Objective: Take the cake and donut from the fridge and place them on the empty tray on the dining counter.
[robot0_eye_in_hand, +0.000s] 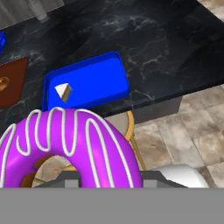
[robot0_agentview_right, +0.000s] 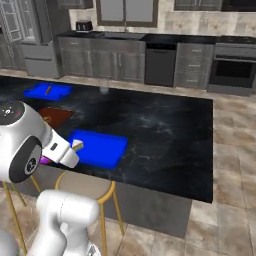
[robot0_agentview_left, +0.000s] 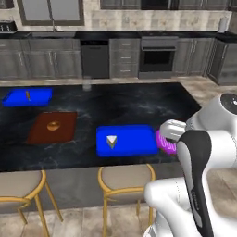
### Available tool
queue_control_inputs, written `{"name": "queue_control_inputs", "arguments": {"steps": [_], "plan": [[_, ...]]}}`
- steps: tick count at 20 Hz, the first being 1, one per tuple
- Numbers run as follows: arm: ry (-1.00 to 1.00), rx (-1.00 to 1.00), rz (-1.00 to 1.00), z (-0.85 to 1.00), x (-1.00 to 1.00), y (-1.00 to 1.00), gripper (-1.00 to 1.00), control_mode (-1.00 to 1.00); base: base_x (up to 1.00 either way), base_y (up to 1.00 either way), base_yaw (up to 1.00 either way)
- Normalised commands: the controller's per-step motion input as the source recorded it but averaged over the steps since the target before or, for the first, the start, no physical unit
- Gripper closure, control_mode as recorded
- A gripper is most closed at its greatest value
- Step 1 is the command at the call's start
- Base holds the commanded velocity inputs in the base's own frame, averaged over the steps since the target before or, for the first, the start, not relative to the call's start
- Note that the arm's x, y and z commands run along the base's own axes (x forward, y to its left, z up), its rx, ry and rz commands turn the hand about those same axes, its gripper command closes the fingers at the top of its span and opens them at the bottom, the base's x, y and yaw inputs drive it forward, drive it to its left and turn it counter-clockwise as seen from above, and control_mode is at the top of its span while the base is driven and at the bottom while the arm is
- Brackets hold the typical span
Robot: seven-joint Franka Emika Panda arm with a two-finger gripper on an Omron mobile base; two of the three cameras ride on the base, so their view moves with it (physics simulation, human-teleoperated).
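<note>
Hand view: gripper (robot0_eye_in_hand: 72, 186) fingers clamp the donut (robot0_eye_in_hand: 65, 146) upright, hole facing the camera, no writing visible.

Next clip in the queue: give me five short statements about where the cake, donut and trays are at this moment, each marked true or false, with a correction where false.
1. The cake already lies on the large blue tray. True.
2. The donut lies on the brown tray. False: it is held in the gripper, close to the hand camera and short of the large blue tray.
3. The brown tray carries a round brown-orange pastry. True.
4. The large blue tray sits on the floor by the stools. False: it sits on the black-topped dining counter.
5. A smaller blue tray lies farther along the counter, beyond the brown one. True.
</note>
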Motion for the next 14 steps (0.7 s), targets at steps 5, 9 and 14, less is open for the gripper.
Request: {"name": "queue_control_inputs", "arguments": {"steps": [5, 9, 14], "plan": [[0.0, 0.0, 0.0, 0.0, 0.0, 0.0, 1.0, 1.0, 0.99, -0.62, 0.48], [0.08, 0.15, 0.3, -0.25, 1.0, -0.79, 1.0, -1.0, 0.0, 0.0, 0.0], [0.17, 0.09, 0.13, -0.23, 1.0, -0.66, 1.0, -1.0, 0.0, 0.0, 0.0]]}}
